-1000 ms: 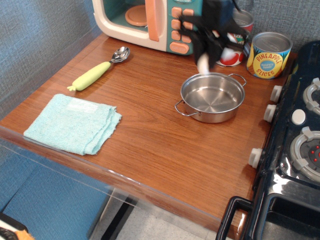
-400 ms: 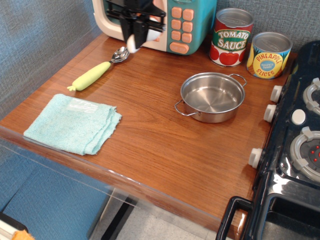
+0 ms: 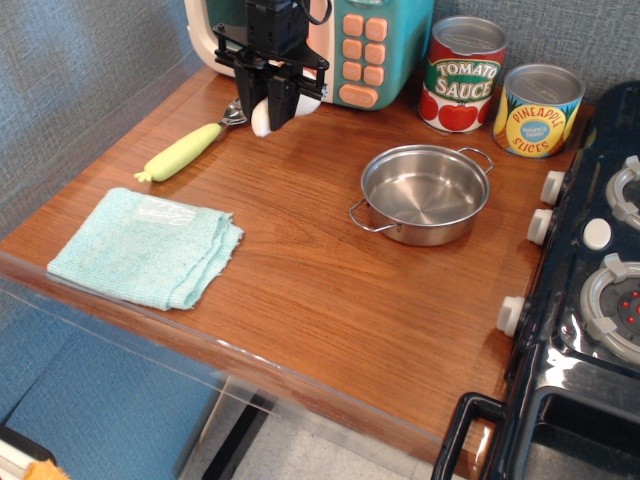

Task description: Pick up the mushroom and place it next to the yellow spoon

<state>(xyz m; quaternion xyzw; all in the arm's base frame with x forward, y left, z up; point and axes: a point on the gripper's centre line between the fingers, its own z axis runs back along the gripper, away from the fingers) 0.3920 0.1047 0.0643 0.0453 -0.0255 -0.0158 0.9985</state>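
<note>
Lower now: mushroom (image 3: 263,122) (in end effector (image 3: 272,108)).

High front view over table (image 3: 330,290)

Glossy brown wood-grain worktop (image 3: 300,270). Polished round steel pot (image 3: 424,194) near right edge. Soft light-blue knitted cloth (image 3: 147,246) at front-left corner. Matt yellow-green plastic spoon (image 3: 195,144), shiny metal bowl, toward back-left corner.

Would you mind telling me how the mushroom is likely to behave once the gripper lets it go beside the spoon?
The mushroom looks small and soft in the gripper, so probably light and not fragile. Its rounded cap suggests it may roll or tip instead of standing. The wooden table looks smooth, so it could slide toward the spoon.
</note>
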